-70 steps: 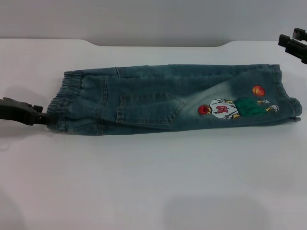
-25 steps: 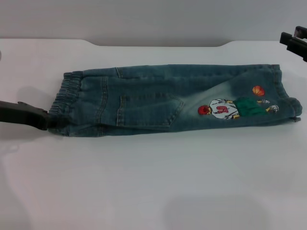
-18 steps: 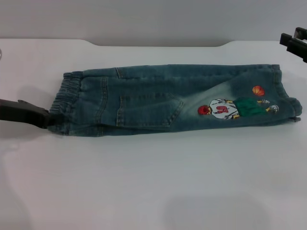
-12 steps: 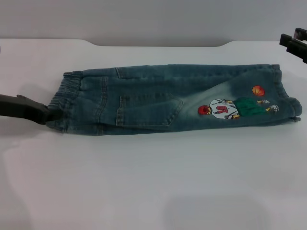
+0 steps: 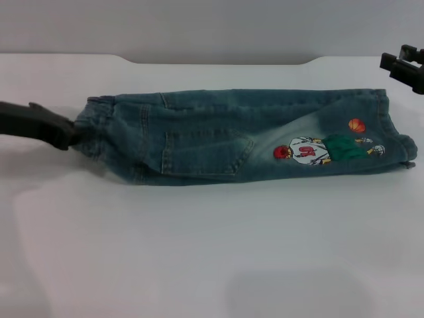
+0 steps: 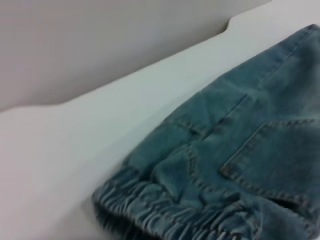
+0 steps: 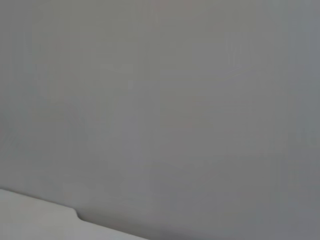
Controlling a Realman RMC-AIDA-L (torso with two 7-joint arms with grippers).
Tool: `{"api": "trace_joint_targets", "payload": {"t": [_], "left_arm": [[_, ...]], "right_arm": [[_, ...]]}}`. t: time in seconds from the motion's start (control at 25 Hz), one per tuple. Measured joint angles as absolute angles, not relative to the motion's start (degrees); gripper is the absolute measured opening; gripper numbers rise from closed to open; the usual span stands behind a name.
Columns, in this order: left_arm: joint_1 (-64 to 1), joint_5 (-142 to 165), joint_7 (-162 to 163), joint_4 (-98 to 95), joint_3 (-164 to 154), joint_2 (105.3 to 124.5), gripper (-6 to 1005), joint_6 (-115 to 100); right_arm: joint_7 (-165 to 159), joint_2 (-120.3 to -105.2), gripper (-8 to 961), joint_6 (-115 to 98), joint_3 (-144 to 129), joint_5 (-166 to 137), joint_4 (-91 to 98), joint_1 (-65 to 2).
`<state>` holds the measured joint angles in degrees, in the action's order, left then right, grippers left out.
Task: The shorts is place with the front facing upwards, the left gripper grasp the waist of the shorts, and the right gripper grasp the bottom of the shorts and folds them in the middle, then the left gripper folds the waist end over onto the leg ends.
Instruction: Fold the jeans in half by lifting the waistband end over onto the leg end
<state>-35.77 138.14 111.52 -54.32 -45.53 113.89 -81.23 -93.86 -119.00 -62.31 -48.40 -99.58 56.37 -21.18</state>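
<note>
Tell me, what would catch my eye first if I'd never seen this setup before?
Probably the shorts, blue denim folded lengthwise into a long strip across the white table, with a bright cartoon patch and orange ball near the leg ends on the robot's right. Next, the left gripper at the gathered waist of the shorts, which lifts off the table there. The right gripper hangs apart at the far right edge.

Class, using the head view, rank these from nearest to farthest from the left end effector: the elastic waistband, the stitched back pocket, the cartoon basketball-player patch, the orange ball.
1. Gathered elastic denim waistband, at the left end effector.
2. Stitched denim back pocket, mid-shorts.
3. Cartoon basketball-player patch, toward the leg ends.
4. Orange ball, farthest right.
</note>
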Motion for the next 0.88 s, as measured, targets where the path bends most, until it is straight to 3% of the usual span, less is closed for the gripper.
{"api": "trace_joint_targets", "payload": {"t": [0.52,0.88], "left_arm": [[-38.8,138.4,115.4,-67.2,-50.5,117.15,58,-87.5],[-41.9,136.1,118.0,-71.6,-54.6,117.75,54,-88.2]], "right_arm": [[-93.8,-118.85,458,-60.4,-49.5,-100.0,53.4,-22.2],[-93.7,-118.76,457,-59.0,-50.1,-100.1,51.5,-22.5]]}}
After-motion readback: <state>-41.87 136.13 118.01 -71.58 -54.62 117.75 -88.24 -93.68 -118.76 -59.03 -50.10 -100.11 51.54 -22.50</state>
